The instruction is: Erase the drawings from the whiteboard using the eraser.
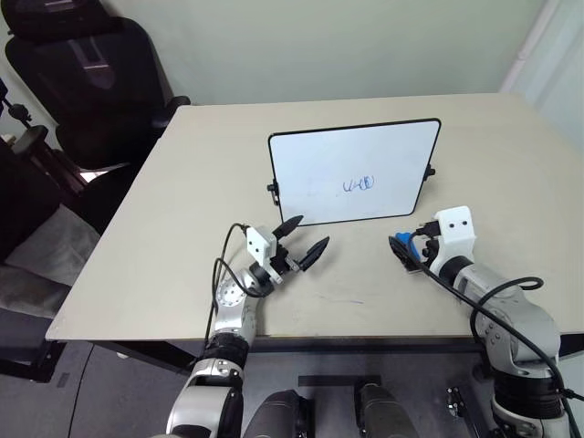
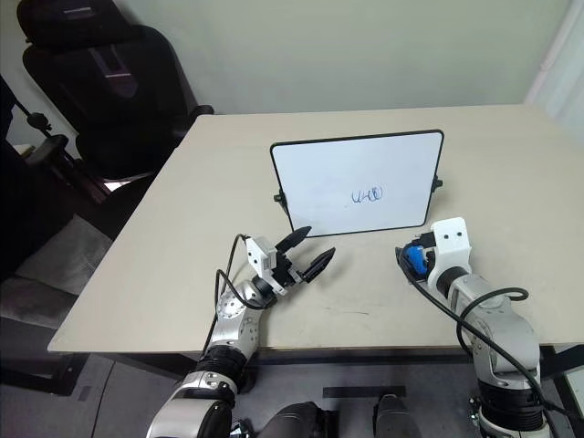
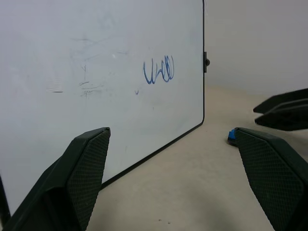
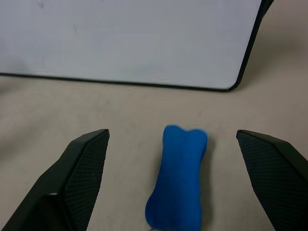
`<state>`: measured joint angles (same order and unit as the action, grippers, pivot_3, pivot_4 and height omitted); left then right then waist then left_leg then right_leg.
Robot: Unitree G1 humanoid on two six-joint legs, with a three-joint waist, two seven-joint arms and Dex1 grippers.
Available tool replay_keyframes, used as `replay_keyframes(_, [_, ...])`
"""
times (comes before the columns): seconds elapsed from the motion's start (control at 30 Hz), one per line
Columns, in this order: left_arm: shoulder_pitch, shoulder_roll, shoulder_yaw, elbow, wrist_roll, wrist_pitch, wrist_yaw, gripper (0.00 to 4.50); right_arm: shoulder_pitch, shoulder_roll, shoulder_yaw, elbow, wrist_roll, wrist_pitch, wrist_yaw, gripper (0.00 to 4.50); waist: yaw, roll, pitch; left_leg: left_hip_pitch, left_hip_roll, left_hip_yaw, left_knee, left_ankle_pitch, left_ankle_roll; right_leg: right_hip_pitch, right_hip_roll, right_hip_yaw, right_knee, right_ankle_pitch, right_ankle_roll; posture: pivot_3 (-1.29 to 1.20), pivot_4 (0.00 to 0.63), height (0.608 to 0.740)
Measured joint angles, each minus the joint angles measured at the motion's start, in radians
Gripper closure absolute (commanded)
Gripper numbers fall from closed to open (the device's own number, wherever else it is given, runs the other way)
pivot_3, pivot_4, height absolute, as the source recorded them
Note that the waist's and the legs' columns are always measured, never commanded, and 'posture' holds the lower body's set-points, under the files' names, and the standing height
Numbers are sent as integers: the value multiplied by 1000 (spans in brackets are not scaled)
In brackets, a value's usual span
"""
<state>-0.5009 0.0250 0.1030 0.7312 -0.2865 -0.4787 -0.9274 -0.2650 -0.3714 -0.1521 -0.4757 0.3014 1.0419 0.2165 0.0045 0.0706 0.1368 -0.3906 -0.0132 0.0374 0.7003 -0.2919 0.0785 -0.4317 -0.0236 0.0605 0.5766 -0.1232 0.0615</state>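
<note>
- Beige tabletop (image 1: 164, 246) fills the centre of the head-camera frame, with a pale wall behind it and a black office chair (image 1: 100, 82) in the upper left.
- Propped upright near the middle of the table stands the rectangular whiteboard (image 1: 310, 178), its white face edged by a thin black frame with small black side tabs.
- On the right half of that white face sits the drawings (image 1: 359, 184), a small blue marker scribble of a few loops; faint grey smudges mark the board's left half in the left wrist view.
- At lower centre-left of the frame, the left gripper (image 1: 302, 239) hovers just in front of the board's lower left corner, its two black fingers spread apart and holding nothing.
- At lower right, the right gripper (image 4: 185, 183) points forward and slightly down over the table with its fingers wide apart.
- Between those fingers lies the eraser (image 4: 179, 175), a small bright blue block with a pinched waist, flat on the table just in front of the whiteboard's lower right corner; neither finger touches it.
</note>
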Motion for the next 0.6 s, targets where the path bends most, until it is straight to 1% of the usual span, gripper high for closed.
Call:
replay_keyframes(0.13, [-12,-2,1,22,3,-5,2,0,-65,0,-15,16,20,119,0,11,1,0,0,0,0,0,0,1,1,0,0,0,0,0,0,0,150,726])
replay_keyframes(0.23, [-13,-4,0,24,5,-12,10,0,-81,-32,-16,41,19,195,1,11,4,1,0,0,0,0,0,1,1,0,0,0,0,0,0,0,150,726])
replay_keyframes(0.37, [-12,-3,0,25,9,-17,16,0,-80,-75,-12,47,19,244,5,11,3,1,-1,0,0,0,0,1,0,0,0,0,0,0,0,0,150,726])
replay_keyframes(0.6, [-10,-2,-1,23,10,-20,18,0,-80,-70,7,60,19,259,5,11,3,1,-1,0,0,0,0,1,0,0,0,0,0,0,-1,0,150,726])
